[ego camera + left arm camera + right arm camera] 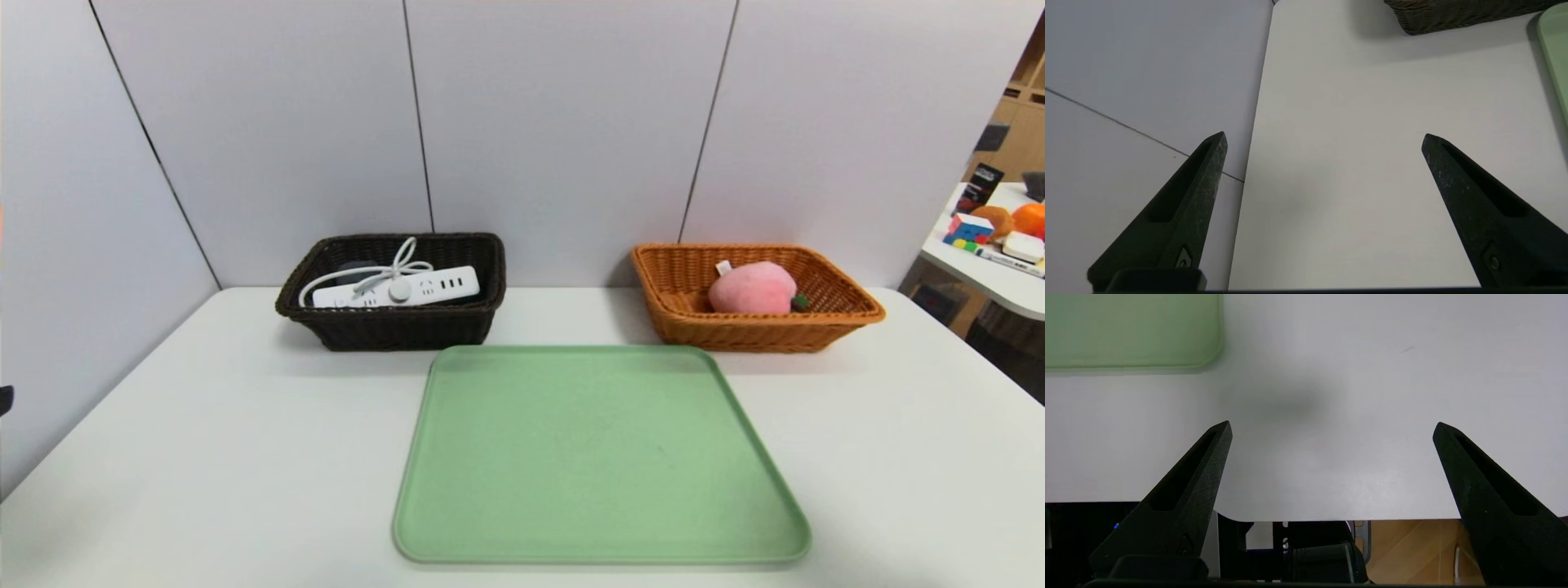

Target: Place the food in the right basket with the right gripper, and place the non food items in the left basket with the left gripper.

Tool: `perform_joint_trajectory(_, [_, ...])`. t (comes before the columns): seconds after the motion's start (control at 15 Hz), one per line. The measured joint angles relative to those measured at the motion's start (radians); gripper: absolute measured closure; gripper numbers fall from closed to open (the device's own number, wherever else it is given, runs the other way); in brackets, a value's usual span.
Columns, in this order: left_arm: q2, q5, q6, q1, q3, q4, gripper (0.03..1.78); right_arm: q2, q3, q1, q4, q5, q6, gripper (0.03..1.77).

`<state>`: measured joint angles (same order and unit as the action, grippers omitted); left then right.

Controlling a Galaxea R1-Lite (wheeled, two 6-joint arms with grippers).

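Overall, table [204,457]: white, with everything on it.
Green tray [596,457]: lay bare, near centre.
Left basket [392,327]: far left, held the power strip [400,287] over a dark towel [355,269].
Right basket [759,331]: far right, held the peach [751,287].
Left gripper [1323,136]: jaws spread wide, nothing held, over the table's left edge.
Right gripper [1331,426]: jaws released, over the near edge.

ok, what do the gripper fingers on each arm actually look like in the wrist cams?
Same on both. The left gripper and right gripper each have two matte black fingers tapering to pointed tips, with a long recessed slot along each and a small round fastener near the base. Surfaces are lightly scuffed. No labels show on the fingers in these views.
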<state>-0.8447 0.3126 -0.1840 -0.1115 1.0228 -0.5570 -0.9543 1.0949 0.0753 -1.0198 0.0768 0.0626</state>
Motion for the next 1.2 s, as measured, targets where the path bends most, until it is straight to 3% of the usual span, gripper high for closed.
perform_joint_trajectory(0.33, [0.151,0.003,-0.004,0.033,-0.139,0.021,0.12,0.112,-0.039,-0.039,0.020,0.009,0.010,0.10])
perform_joint_trajectory(1.0, [0.516,-0.009,-0.019,0.034,-0.452,0.040,0.12,0.527,-0.293,-0.039,0.123,0.009,0.001,0.10])
perform_joint_trajectory(1.2, [0.572,-0.008,-0.014,0.052,-0.502,0.044,0.12,0.604,-0.367,-0.039,0.223,0.013,-0.002,0.10])
